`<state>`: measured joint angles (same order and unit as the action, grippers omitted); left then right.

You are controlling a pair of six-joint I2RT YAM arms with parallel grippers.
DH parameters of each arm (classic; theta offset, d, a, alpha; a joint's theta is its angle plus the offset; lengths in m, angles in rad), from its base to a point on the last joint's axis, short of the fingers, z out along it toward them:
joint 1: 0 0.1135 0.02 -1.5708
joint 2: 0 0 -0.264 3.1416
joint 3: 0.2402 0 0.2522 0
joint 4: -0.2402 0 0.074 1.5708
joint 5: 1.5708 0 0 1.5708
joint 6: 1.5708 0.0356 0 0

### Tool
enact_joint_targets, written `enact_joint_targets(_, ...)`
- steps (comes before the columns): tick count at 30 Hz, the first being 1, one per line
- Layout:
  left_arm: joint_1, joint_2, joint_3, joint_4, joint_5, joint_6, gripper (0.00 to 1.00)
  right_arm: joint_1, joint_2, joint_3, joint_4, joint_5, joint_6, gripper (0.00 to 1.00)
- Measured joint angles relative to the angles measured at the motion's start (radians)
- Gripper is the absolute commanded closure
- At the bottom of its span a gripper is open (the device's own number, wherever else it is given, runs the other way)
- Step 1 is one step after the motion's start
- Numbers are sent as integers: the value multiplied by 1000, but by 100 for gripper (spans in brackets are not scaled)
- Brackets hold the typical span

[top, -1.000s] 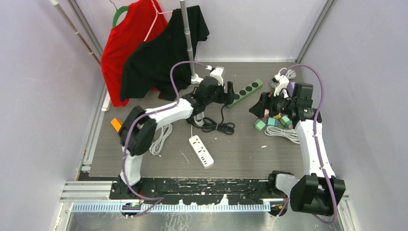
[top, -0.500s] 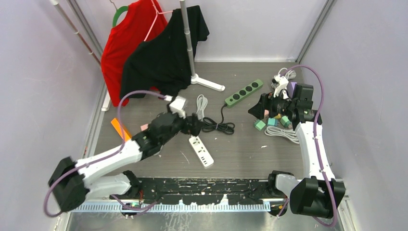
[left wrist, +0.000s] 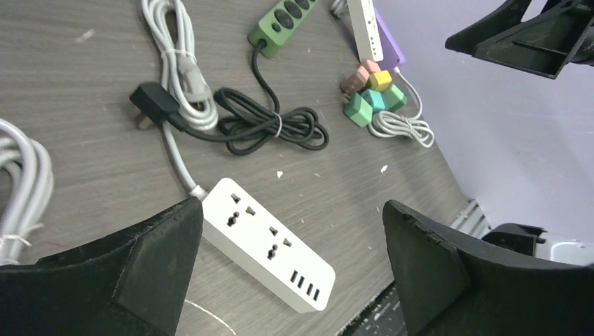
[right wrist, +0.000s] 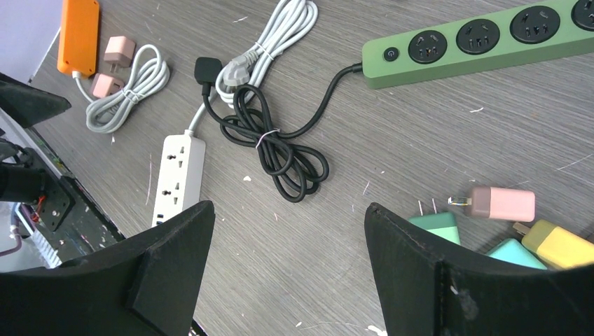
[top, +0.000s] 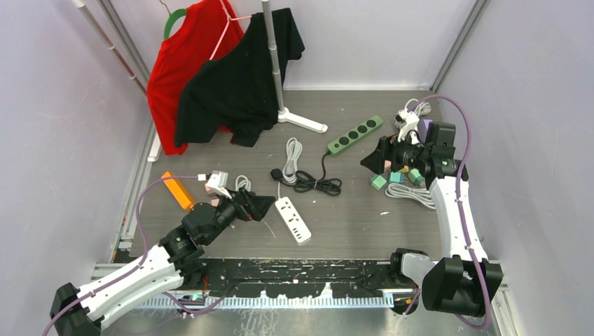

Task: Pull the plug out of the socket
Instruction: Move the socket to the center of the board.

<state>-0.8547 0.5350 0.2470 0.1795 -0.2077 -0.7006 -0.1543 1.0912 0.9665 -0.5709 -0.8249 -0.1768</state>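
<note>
Currently listed, top view unless noted.

1. Left gripper (top: pixel 260 205), lower left: jaws spread wide, nothing between them. It is tilted toward the white power strip (top: pixel 293 219), probably so its camera covers the sockets.
2. Right gripper (top: pixel 371 159), right of centre: jaws likewise apart and empty, poised over the coloured adapter cubes (top: pixel 396 176).
3. Black plug (top: pixel 276 173), centre: lying loose on the table (top: pixel 350 217), pins in no socket. Its black cord (top: pixel 313 183), tied in a coil so that it stays bundled, runs to the green power strip (top: pixel 355 135).
4. Green strip, upper centre-right: all sockets vacant. White strip: the same.
5. Orange strip (top: pixel 176 190), left: pink adapters (right wrist: pixel 119 49) just beside it; whether one is seated cannot be told.

Assessment: with no plug visibly seated in either the green or the white strip, the unplugging appears done.
</note>
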Motion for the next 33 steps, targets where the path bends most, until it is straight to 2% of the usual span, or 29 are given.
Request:
enact_joint_targets(4,0,25,-8,-15,24,-90,3,0,5,-1,0,0,0,17)
enact_joint_targets(7,-2,100,-6,-24,38,-162,3,0,6,-1,1,0,0,17)
enact_joint_targets(10,-37,218,43,-109,9,-243,1,0,7,-1,1,0,0,17)
enact_joint_targets(13,-167,378,193,-317,-127,-339,0,0,7,-1,1,0,0,17)
enact_joint_targets(15,-296,526,405,-537,-282,-454,1,0,7,-1,2,0,0,17)
enact_joint_targets(19,-367,693,644,-745,-392,-552,1,0,7,-1,2,0,0,17)
enact_joint_targets(24,-370,884,770,-880,-434,-594,0,0,7,-1,2,0,0,17)
enact_joint_targets(26,-370,944,783,-927,-435,-600,6,0,7,-1,2,0,0,17)
enact_joint_targets(29,-370,1004,786,-951,-425,-592,11,0,7,-1,2,0,0,17)
enact_joint_targets(33,-370,1070,818,-957,-405,-570,12,0,7,-1,2,0,0,17)
